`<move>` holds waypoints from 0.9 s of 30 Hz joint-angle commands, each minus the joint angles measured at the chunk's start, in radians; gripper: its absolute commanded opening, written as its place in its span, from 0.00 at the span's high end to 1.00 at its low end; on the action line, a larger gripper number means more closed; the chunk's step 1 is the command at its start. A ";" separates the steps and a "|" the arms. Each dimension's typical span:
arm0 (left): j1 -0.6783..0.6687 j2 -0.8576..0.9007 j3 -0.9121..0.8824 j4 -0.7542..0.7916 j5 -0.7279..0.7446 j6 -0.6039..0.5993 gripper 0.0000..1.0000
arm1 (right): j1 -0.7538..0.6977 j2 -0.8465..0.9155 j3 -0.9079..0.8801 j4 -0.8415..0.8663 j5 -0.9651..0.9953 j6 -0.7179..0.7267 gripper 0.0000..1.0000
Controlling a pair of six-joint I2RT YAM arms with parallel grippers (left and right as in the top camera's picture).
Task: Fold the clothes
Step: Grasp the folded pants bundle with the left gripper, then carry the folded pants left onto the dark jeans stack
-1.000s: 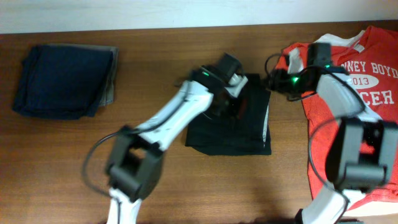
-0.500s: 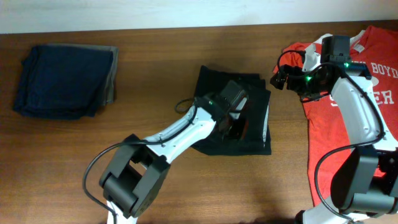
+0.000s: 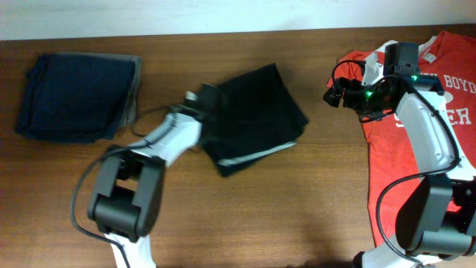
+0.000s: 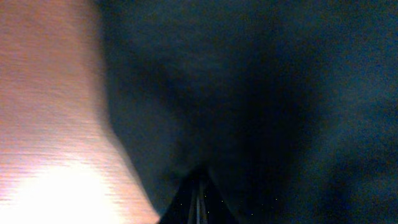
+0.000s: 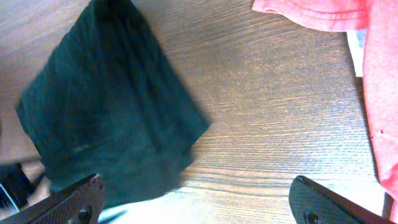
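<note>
My L gripper point(image 3: 204, 99) is closed, pinching the shorts point(image 3: 255, 119) at their left edge. They lie tilted, mid table point(image 3: 297, 216), to its right. R gripper point(image 3: 336, 95) is wide open, empty, farther away.

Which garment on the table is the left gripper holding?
The black shorts in the middle; the navy pile and red T-shirt lie away from the left gripper.

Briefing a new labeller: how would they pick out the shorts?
On the wooden table, look between the navy folded pile at left and the red T-shirt at right. The black shorts lie there: plain black, a pale strip along one edge.
</note>
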 commanded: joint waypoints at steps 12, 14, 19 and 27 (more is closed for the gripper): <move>0.178 -0.066 0.347 -0.591 0.296 0.006 0.71 | -0.004 0.001 0.002 0.000 0.013 -0.003 0.02; 0.144 -0.066 0.283 -0.560 0.298 -0.041 0.29 | -0.004 0.001 0.002 0.000 0.013 -0.003 0.02; 0.085 -0.066 0.089 -0.323 0.297 -0.198 0.21 | -0.004 0.001 0.002 0.000 0.013 -0.003 0.02; 0.076 -0.066 -0.118 -0.166 0.299 -0.261 0.21 | -0.004 0.001 0.002 0.000 0.013 -0.003 0.02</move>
